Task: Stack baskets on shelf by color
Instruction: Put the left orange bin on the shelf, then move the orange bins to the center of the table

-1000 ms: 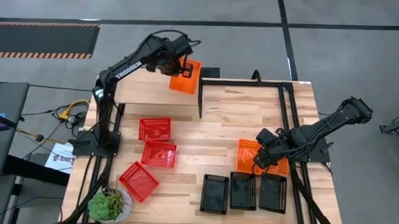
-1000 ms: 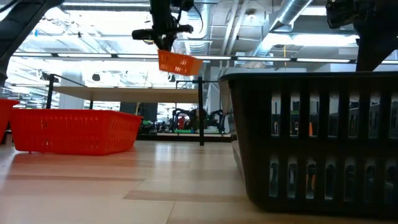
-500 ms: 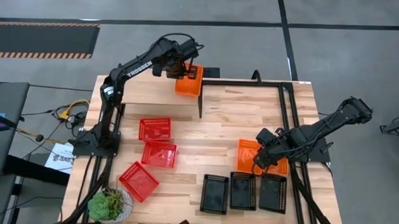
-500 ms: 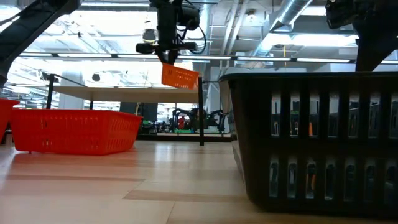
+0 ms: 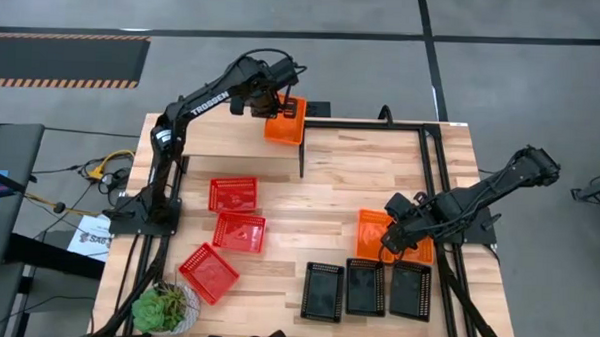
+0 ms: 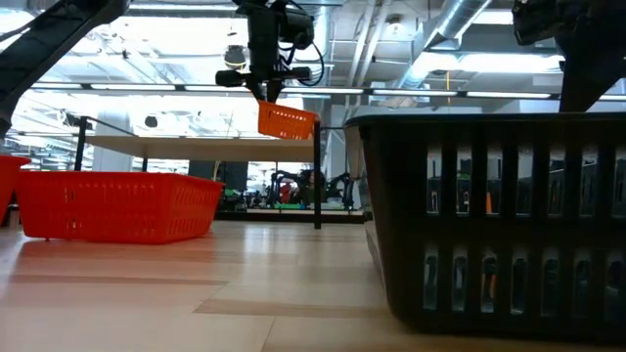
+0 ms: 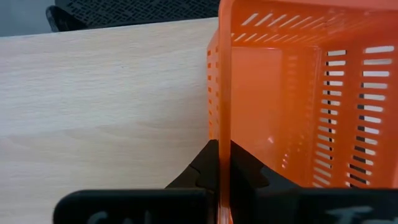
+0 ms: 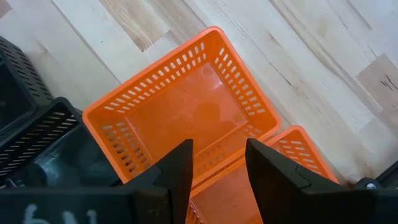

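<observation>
The left arm reaches over the shelf, its gripper jaws clamped on the rim of an orange basket resting on the shelf's corner, while the right gripper, jaws apart, hovers over two orange baskets well apart from the shelf.

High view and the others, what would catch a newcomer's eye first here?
The left gripper, shut on the wall of an orange basket, has it resting on the shelf. The right gripper hangs open over two more orange baskets on the table. Three red baskets and three black ones wait below.
</observation>
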You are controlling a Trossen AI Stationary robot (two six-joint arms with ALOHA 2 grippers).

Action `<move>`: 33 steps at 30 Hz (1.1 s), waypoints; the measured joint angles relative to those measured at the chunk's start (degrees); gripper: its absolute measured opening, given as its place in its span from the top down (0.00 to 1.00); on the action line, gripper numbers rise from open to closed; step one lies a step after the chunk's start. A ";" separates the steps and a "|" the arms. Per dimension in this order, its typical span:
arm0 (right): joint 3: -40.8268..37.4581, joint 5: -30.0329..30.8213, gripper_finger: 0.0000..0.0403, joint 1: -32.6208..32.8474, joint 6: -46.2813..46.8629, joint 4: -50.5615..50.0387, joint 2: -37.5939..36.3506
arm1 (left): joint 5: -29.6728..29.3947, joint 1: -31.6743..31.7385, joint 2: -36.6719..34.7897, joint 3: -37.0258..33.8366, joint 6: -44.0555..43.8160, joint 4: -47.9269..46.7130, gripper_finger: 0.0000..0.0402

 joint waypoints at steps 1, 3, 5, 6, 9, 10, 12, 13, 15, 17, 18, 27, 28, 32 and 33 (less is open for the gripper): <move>0.00 0.00 0.58 0.02 0.00 0.00 0.00 | -0.06 0.00 0.00 0.00 0.18 -0.01 0.99; 0.00 0.02 0.58 0.02 -0.02 0.00 0.02 | -0.46 0.00 0.00 0.00 0.23 0.02 0.97; 0.00 0.04 0.58 0.02 -0.02 -0.02 0.00 | -0.95 -0.07 0.00 0.00 0.22 0.04 0.94; 0.00 0.04 0.58 0.01 -0.02 -0.02 0.00 | -1.03 -0.07 0.00 0.00 0.22 0.04 0.92; 0.00 0.06 0.58 0.02 -0.05 -0.02 0.02 | -1.01 -0.09 0.00 0.00 0.22 0.07 0.84; 0.00 0.07 0.58 0.00 -0.07 -0.02 0.00 | -0.99 -0.09 0.00 0.00 0.23 0.14 0.82; 0.00 0.08 0.58 0.01 -0.13 -0.02 0.00 | -0.80 -0.09 -0.02 0.00 0.67 0.35 0.77; 0.00 0.12 0.58 0.02 -0.18 -0.03 0.00 | -0.52 -0.09 -0.02 0.00 0.93 0.36 0.75; 0.00 0.38 0.58 0.02 -0.18 -0.02 0.00 | -0.16 -0.09 -0.02 0.00 1.78 0.49 0.71; 0.00 0.64 0.58 0.00 -0.18 -0.03 0.01 | -0.36 -0.09 -0.04 0.00 3.57 0.69 0.68; 0.00 0.87 0.58 0.00 -0.18 -0.02 0.00 | -0.60 -0.09 -0.04 0.00 4.57 0.66 0.66; 0.00 1.22 0.58 0.02 -0.15 -0.02 0.00 | -0.41 -0.13 -0.44 1.25 7.78 0.76 0.53; 0.00 1.22 0.58 0.00 -0.15 -0.01 0.00 | -0.31 -0.15 -0.44 1.51 8.45 0.70 0.52; 0.00 1.22 0.58 0.00 -0.15 -0.02 0.01 | 0.34 -0.15 -1.03 3.83 11.09 -0.06 0.48; 0.00 1.22 0.58 0.02 -0.15 -0.04 0.02 | 0.97 -0.16 -1.48 4.80 11.48 -0.11 0.47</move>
